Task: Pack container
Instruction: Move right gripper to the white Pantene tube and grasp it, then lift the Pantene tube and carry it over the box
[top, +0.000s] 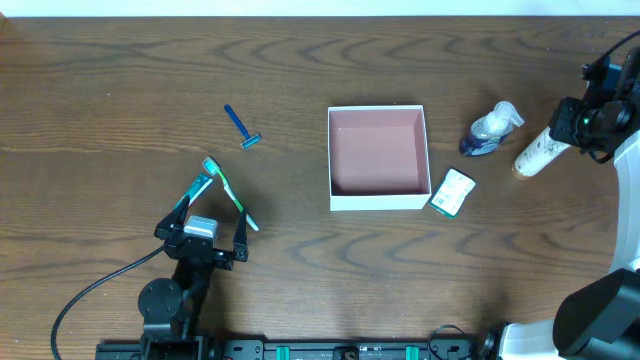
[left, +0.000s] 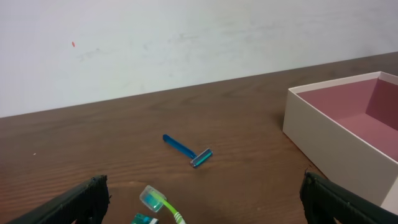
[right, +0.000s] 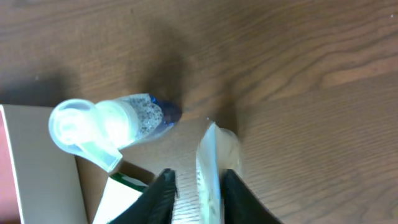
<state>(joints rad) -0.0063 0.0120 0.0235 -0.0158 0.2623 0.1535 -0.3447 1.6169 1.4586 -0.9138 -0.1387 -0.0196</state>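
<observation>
End effector on the right arm (right: 199, 186) looks pinched on the white tube (right: 214, 155), though pad contact is hard to confirm. The left end effector (top: 208, 226) is spread wide over the toothbrush (top: 228, 193). Firm up the squeeze, lift straight up clear of the bottle (right: 112, 127) just beside, then carry left to the container (top: 378, 203), mid-desk (top: 120, 100) and empty. Wrist view crops most of the tube, and overhead the arm covers its right end.

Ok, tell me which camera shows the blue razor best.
Left wrist: the blue razor lies close and unobstructed, handle and head distinct. Overhead shows it whole but small, left of the container. Right wrist does not show it.
</observation>
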